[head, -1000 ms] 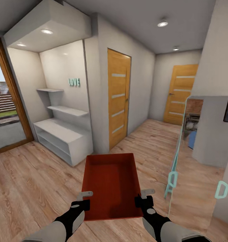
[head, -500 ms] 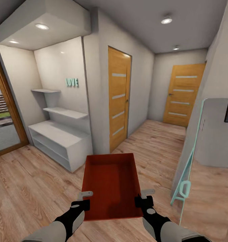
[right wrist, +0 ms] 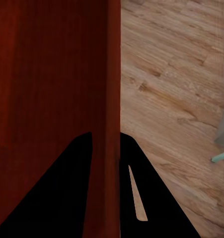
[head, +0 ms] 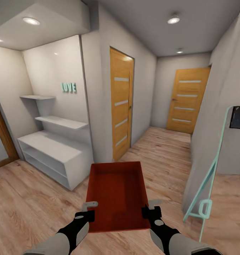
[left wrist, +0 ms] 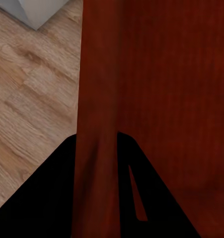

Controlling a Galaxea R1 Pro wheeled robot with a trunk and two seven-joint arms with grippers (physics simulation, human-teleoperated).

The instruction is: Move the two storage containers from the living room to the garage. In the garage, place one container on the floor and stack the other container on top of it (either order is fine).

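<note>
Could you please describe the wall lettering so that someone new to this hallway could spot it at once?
Start at the white shelf unit in the alcove to the left of the near wooden door. Above its two floating shelves, on the pale back wall, sit small raised letters spelling LOVE. They are mint green, the wall's sole decoration.

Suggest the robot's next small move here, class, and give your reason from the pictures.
Probably keep rolling forward along the hallway with both grips unchanged. The left pincer and right pincer each clamp a side wall of the storage container, held level. Pale wood floor lies underfoot, so this is not the garage.
</note>
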